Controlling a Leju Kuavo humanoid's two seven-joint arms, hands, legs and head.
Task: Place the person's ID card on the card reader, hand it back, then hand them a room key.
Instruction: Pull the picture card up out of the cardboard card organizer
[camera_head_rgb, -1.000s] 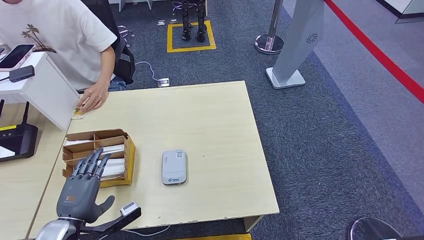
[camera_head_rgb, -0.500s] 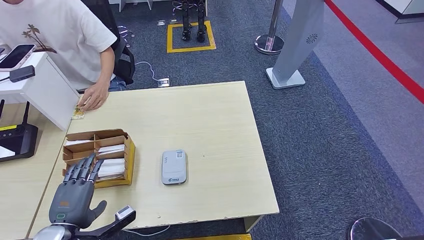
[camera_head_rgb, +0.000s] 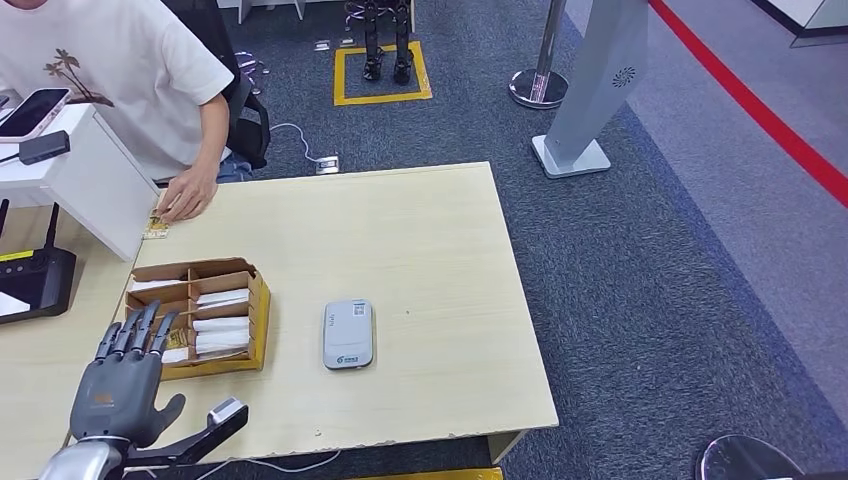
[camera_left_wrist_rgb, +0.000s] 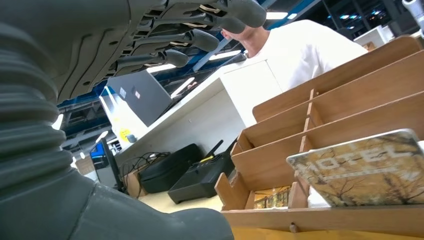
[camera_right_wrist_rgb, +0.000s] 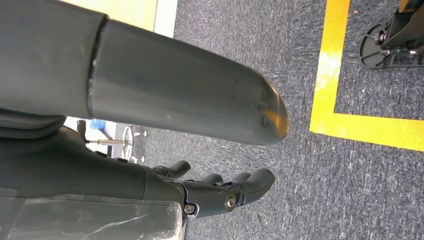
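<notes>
The left hand (camera_head_rgb: 122, 385) hovers empty, fingers spread, at the near left corner of the table (camera_head_rgb: 420, 230), just short of the key box (camera_head_rgb: 200, 315). The ID card (camera_head_rgb: 155, 228) lies far off under the person's hand (camera_head_rgb: 186, 195), and the card reader (camera_head_rgb: 348, 333) sits bare — so the first step looks not yet begun. Next calls for a reach to that card. Since a second ago the hand has drawn back off the box. The right hand (camera_right_wrist_rgb: 220, 192) hangs over the floor, fingers loosely curled, holding nothing.

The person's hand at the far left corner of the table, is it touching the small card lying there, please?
Touching. In the head view the person's hand rests on the table with its fingertips on top of the small card.
</notes>
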